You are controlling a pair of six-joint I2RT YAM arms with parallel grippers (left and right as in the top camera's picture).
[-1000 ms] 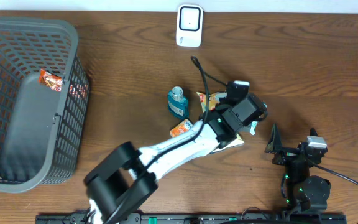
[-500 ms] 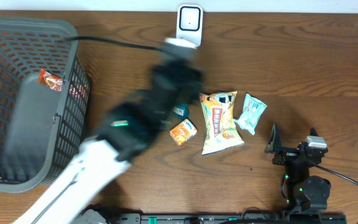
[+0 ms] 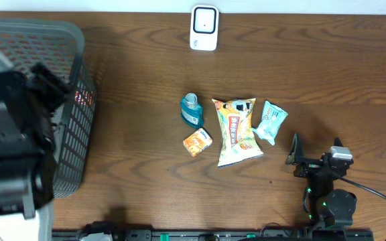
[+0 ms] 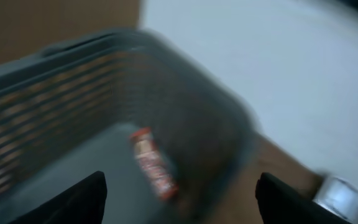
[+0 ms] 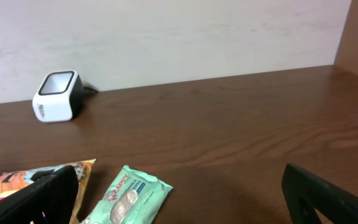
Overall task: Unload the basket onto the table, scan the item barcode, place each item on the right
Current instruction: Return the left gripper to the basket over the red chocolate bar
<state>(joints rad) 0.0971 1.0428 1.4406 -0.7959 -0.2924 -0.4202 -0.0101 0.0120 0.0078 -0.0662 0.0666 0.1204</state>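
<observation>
Jaws of the left gripper (image 4: 180, 194) stand wide apart with nothing between them, above the grey plastic mesh basket (image 4: 73, 50) at the 9 o'clock edge of the brown wooden surface (image 3: 327, 60). Directly below them a red-and-orange snack packet (image 4: 153, 163) lies on the basket floor, though the left wrist view is blurred and shows no finer detail. The right gripper (image 5: 179, 193) sits at about 5 o'clock, its jaws likewise spread fully and empty, facing the small white barcode scanner (image 3: 204, 28) at 12 o'clock. Four goods wait near the middle of the surface. A teal bottle (image 3: 191, 110) has a small orange packet (image 3: 197, 141) just beside it at 6 o'clock. At 3 o'clock from these lies a tall yellow-and-orange snack bag (image 3: 236, 130), with a mint-green soft pack (image 3: 271, 122) just beside that, again at 3 o'clock. Judging by this layout, one packet is already dealt with and binned. The other four probably still need lifting, showing to the scanner and carrying to the basket, so the job looks well short of half done.
</observation>
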